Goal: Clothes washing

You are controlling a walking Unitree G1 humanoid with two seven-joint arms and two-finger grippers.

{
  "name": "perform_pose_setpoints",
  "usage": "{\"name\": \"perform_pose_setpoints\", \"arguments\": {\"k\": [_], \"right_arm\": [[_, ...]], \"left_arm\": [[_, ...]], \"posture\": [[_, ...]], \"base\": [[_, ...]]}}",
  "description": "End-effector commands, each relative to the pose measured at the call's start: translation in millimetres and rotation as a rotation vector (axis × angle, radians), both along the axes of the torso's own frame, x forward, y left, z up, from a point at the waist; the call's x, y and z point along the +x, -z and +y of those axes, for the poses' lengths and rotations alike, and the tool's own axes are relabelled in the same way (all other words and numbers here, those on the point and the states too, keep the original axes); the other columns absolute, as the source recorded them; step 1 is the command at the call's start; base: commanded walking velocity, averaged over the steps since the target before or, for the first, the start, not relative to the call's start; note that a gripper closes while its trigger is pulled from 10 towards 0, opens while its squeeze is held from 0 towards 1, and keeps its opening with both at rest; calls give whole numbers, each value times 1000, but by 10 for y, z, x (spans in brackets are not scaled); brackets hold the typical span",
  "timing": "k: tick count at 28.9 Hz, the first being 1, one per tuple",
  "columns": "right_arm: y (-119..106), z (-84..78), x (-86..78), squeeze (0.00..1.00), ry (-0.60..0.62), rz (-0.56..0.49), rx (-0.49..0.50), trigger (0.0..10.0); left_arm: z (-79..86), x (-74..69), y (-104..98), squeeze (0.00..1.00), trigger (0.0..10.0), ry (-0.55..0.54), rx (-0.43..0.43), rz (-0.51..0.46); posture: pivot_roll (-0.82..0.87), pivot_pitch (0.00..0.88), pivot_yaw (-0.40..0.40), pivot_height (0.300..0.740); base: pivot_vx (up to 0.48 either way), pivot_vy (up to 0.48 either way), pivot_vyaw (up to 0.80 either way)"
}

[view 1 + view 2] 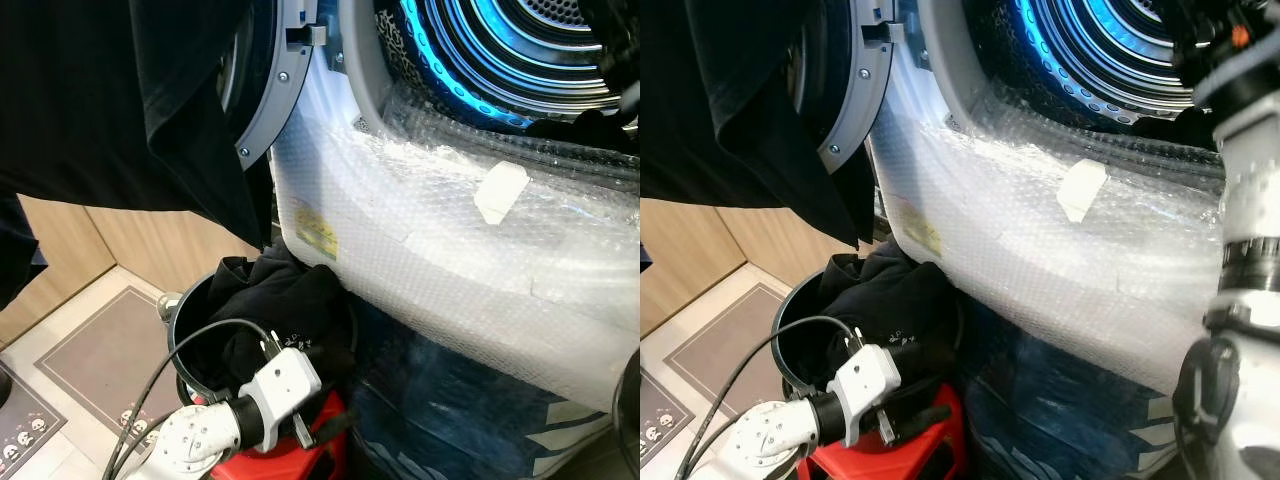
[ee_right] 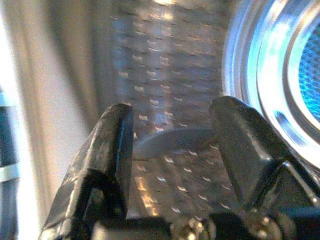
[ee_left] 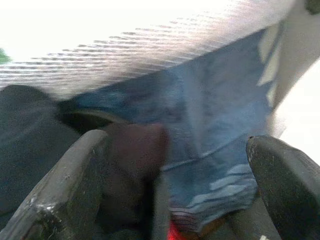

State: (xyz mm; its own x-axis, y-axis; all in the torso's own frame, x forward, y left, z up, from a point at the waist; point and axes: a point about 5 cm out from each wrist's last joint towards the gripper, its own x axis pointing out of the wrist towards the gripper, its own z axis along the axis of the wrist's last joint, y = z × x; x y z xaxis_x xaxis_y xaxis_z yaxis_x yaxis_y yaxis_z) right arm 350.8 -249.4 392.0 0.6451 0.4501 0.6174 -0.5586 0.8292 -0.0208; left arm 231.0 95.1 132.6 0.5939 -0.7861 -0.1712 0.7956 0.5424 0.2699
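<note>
Clothes [image 1: 285, 305], a dark heap, sit in a round black basket [image 1: 185, 320] just beside the washing machine [image 1: 450, 250], whose front is wrapped in bubble wrap; another dark garment [image 1: 120, 100] hangs across the upper left of the head views, in front of the open door [image 1: 270, 90]; what holds it up cannot be told; the drum [image 1: 500, 50] is lit blue and the visible part looks mostly bare, with some dark fabric [image 1: 590, 125] at its lower right rim, so loading seems at an early stage; most of the heap is judged yet to go in, then door shut and cycle started; left hand [image 3: 175, 190] is low by the basket, fingers spread wide with nothing between them, pointed at blue striped fabric [image 3: 225, 150] under the machine front, with the dark heap to one side of its finger; in the head views its wrist sits just below and touching or nearly touching the heap, above a red object [image 1: 300, 460]; right hand [image 2: 170, 150] is raised at the drum mouth, fingers apart and empty, facing the patterned metal wall [image 2: 165, 75] inside the drum; heap lies well below the right hand and next to the left hand.
</note>
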Motion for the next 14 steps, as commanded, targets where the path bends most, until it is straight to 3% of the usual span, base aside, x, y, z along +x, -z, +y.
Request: {"name": "perform_pose_setpoints", "arguments": {"k": [1,6,14], "right_arm": [[34,-20,-105,0,-44,-33,2,10000],[183,17,-316,0,-118,-55,11,10000],[389,158,-586,0,-280,-79,-1,10000]], "left_arm": [[41,51,-10,0,10000,-39,12,-26],[130,174,-28,0,10000,-160,5,-52],[148,176,-25,0,10000,-202,-14,-68]], "posture": [[-17,83,12,740],[-21,74,22,740],[-16,67,23,740]], "base": [[0,0,0],[0,0,0],[0,0,0]]}}
